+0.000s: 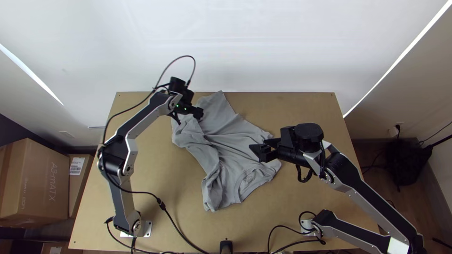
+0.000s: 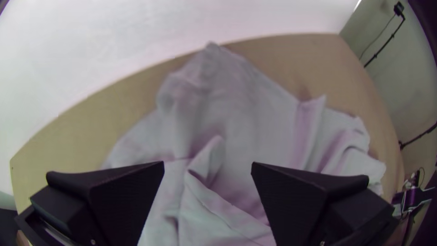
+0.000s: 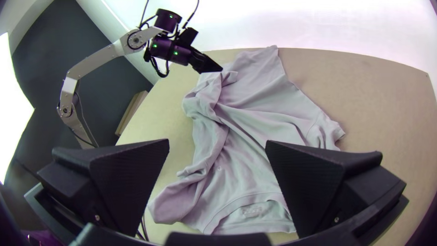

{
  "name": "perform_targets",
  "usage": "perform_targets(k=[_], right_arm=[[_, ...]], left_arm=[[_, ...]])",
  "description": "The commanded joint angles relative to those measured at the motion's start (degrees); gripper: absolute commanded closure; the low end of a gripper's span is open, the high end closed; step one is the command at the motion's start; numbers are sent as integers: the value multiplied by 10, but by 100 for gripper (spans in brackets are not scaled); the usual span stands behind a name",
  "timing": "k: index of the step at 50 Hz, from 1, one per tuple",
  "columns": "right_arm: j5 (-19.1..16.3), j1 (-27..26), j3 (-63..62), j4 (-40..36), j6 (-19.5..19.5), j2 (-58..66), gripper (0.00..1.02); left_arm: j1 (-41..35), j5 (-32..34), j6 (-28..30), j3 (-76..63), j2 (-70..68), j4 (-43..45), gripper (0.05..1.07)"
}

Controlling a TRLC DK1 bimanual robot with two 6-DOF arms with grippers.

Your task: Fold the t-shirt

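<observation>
The grey t-shirt (image 1: 235,146) lies rumpled on the table, its collar toward the near edge and its left side bunched in folds. Over its far left part is my left gripper (image 1: 200,113); in the left wrist view the left gripper (image 2: 208,182) stands open above a raised fold of the shirt (image 2: 236,114). My right gripper (image 1: 261,148) is over the shirt's right side; seen from its own wrist, the right gripper (image 3: 217,159) is open, with the shirt (image 3: 246,136) beyond its parted fingers.
The wooden table (image 1: 301,113) has bare surface around the shirt. Black cables (image 1: 174,226) run along its near left part. Cardboard boxes (image 1: 37,183) stand on the floor at the left, and a white wall rises behind the far edge.
</observation>
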Motion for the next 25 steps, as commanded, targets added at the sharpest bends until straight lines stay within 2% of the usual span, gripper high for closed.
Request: perform_targets(k=[1, 15, 17, 21, 25], right_arm=[[4, -3, -4, -1, 15, 6, 5], [4, -3, -2, -1, 21, 6, 5], [4, -3, -2, -1, 21, 5, 5], [4, -4, -5, -1, 22, 4, 5], [4, -4, -5, -1, 22, 3, 5]], left_arm=[[-5, -5, 20, 44, 35, -25, 20], [-19, -22, 45, 66, 72, -54, 21], [-19, -22, 47, 66, 73, -58, 25], [-19, -22, 46, 63, 72, -58, 46], [-19, -23, 49, 59, 72, -61, 49]])
